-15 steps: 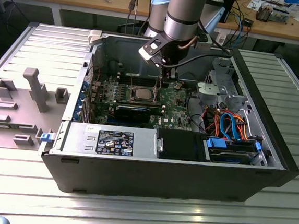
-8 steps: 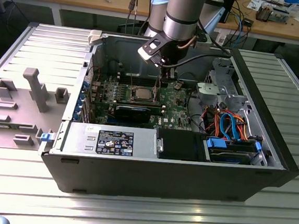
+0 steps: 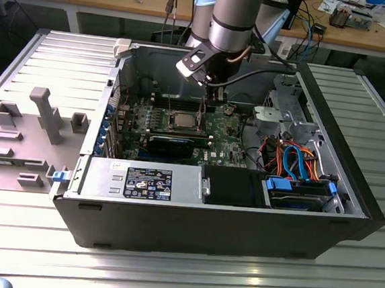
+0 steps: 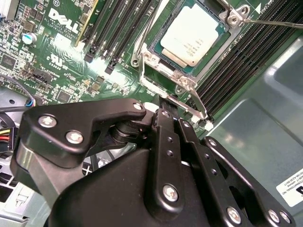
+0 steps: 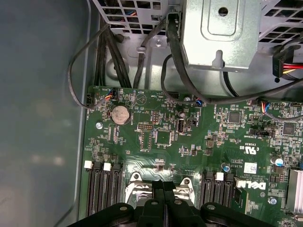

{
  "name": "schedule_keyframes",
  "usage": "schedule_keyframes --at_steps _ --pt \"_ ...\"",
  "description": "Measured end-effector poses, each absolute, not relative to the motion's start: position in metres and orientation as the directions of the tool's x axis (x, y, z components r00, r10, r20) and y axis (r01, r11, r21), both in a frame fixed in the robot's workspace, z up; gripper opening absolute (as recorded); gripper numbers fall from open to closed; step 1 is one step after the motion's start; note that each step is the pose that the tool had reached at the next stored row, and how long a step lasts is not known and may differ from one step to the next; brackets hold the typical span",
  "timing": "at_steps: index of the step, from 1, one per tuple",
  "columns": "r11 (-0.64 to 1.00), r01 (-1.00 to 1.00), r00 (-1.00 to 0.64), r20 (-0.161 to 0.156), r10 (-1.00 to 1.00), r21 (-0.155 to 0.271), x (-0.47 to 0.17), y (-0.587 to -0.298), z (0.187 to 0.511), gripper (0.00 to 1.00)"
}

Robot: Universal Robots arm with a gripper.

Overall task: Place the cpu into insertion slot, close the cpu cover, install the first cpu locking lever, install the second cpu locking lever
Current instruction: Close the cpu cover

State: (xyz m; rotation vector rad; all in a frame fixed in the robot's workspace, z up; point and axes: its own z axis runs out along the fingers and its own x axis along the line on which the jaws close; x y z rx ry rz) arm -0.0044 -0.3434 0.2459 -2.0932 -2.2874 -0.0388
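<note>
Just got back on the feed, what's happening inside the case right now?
The arm's tool, shut, is down over the motherboard at the edge of the cpu cover. The cpu already sits in the insertion slot. A thin locking lever juts out from the socket's corner. Whether the cover is fully down I cannot tell.

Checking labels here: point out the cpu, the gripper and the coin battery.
cpu (image 4: 191, 35), second wrist view, middle of its silver metal top.
gripper (image 5: 163, 188), first wrist view, midway between its fingertips.
coin battery (image 5: 120, 114), first wrist view, centre of its face.
</note>
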Motion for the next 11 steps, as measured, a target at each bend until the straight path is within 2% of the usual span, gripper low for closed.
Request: schedule_keyframes --at_steps 11 --pt "0.089 0.996 -0.088 0.047 0.995 -0.009 -0.015 -0.343 0.246 0.11"
